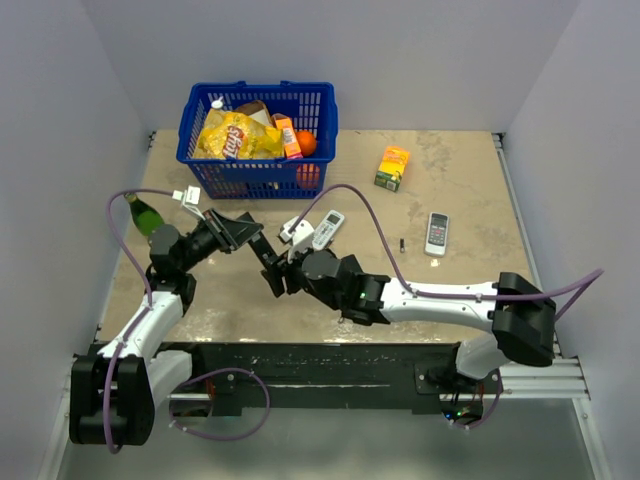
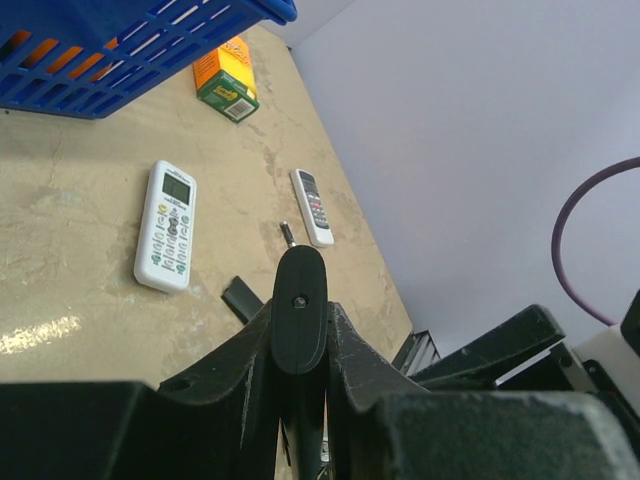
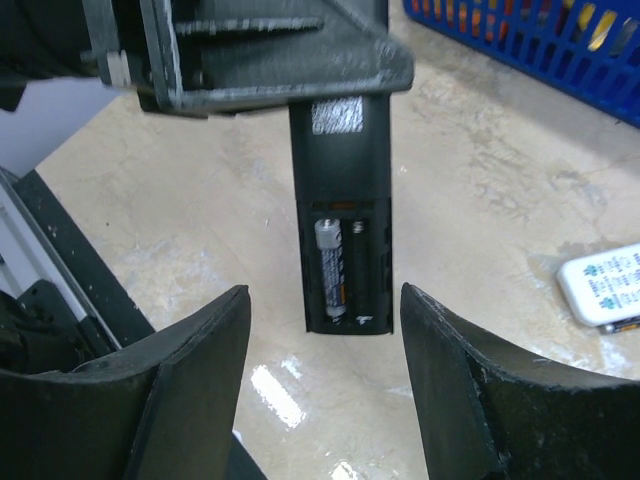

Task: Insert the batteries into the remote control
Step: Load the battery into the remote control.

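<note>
The left arm [image 1: 150, 320] rises from its base at the near left edge and bends right at mid-table. Its wrist is turned so that the left gripper [image 1: 243, 234] points toward the centre. The gripper is clamped on the remote [image 1: 262, 255], gripping it near one end. In the left wrist view the fingers [image 2: 235, 375] press both sides of the black bar [image 2: 300, 305].

The right arm [image 1: 450, 298] reaches low across the table from the right base. The right gripper [image 1: 281, 276] meets the remote's free end head-on, and its jaws stand apart. In the right wrist view the two fingers [image 3: 190, 380] flank that end with a gap on each side and touch nothing.

The remote is held off the table, slanting from the left gripper down toward the right one. Its back faces the right wrist camera and the compartment is uncovered. One battery [image 3: 330, 265] sits in the left slot, and the slot beside it looks empty.

A loose battery [image 1: 401, 243] lies on the table well to the right, near the grey-buttoned white remote [image 1: 437, 233]. The screen remote [image 1: 327, 229] lies just behind the grippers.
</note>
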You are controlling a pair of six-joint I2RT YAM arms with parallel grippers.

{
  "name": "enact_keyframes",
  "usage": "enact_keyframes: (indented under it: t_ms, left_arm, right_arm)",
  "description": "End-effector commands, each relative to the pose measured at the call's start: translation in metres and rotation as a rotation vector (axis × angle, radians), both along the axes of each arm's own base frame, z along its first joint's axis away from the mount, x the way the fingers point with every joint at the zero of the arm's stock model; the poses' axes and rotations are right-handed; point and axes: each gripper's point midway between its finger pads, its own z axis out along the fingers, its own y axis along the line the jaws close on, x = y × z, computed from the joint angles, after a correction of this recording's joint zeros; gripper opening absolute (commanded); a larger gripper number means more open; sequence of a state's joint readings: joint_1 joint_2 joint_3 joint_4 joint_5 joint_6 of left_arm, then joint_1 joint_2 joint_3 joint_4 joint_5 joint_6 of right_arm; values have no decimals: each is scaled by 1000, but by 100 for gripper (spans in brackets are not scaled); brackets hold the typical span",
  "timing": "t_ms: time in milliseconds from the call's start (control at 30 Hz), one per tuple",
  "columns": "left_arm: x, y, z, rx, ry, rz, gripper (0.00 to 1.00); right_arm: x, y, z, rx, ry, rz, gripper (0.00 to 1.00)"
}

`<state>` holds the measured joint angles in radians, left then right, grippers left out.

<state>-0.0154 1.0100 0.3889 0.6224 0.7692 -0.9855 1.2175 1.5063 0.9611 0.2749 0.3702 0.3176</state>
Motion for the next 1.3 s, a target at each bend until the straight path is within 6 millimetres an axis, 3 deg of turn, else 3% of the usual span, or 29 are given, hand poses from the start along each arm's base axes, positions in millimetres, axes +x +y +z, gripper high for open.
enact_keyframes:
  t_ms: [0, 133, 233, 367, 467, 733, 1000, 1267]
  left_arm:
    - [-5, -6, 30, -19, -102, -49, 0]
    - [-8, -9, 33, -41, -110, -78, 0]
    - [-10, -10, 34, -47, -116, -89, 0]
    - [-11, -10, 36, -47, -124, -93, 0]
    - [-11, -10, 36, -46, -125, -93, 0]
    - [-11, -11, 37, -45, -128, -99, 0]
    - [-12, -11, 37, -43, -130, -102, 0]
    - [-12, -11, 38, -42, -136, -102, 0]
  right_arm:
    - [15, -9, 52, 62, -41, -32, 65]
    - [21, -12, 58, 72, -26, -4, 65]
    - [21, -12, 57, 70, -22, 11, 59]
    - [15, -6, 55, 78, -8, 60, 37]
    - [7, 3, 58, 99, 2, 123, 29]
    - [7, 20, 59, 106, 2, 164, 24]
    - [22, 19, 56, 75, -13, 96, 18]
    - [22, 23, 46, 44, 3, 102, 10]
